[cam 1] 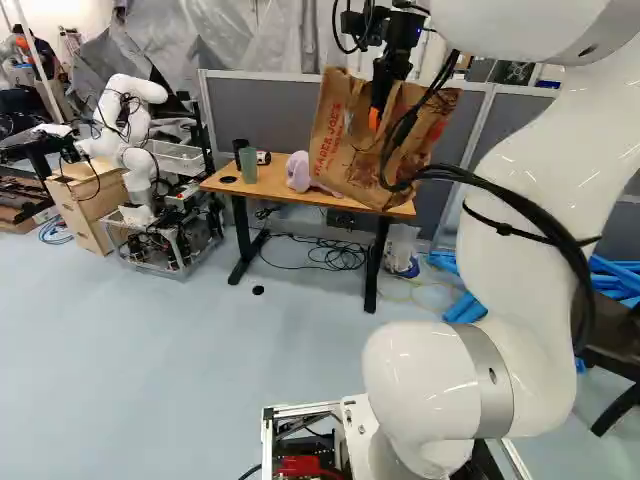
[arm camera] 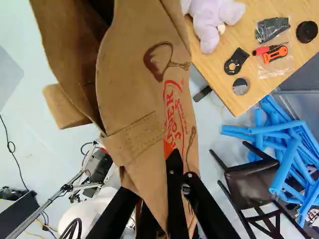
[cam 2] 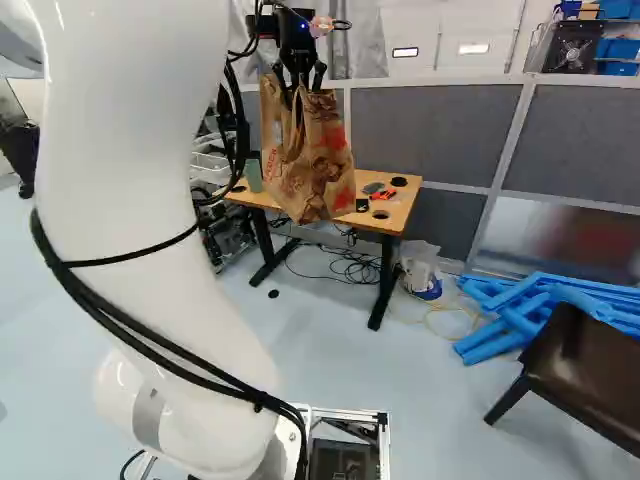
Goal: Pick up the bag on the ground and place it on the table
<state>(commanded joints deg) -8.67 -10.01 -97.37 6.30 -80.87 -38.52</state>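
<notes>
- One bag (cam 2: 318, 170): hanging at 12 o'clock, right base view.
- Hand (cam 2: 303, 90): clenched on the bag's top.
- Cup (cam 1: 248, 166): on the counter (cam 1: 270, 184), 9 o'clock of the bag, left base view.

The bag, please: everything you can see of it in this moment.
The bag is brown, apparently paper, creased along its sides, with red lettering and darker pictures printed on it. Its mouth gapes; what looks like a folded paper handle juts from one side. It hangs raised off the floor, its top pinched by the gripper, mouth up and slightly askew. Both base views show it across part of the table; its bottom is clear of the tabletop.
</notes>
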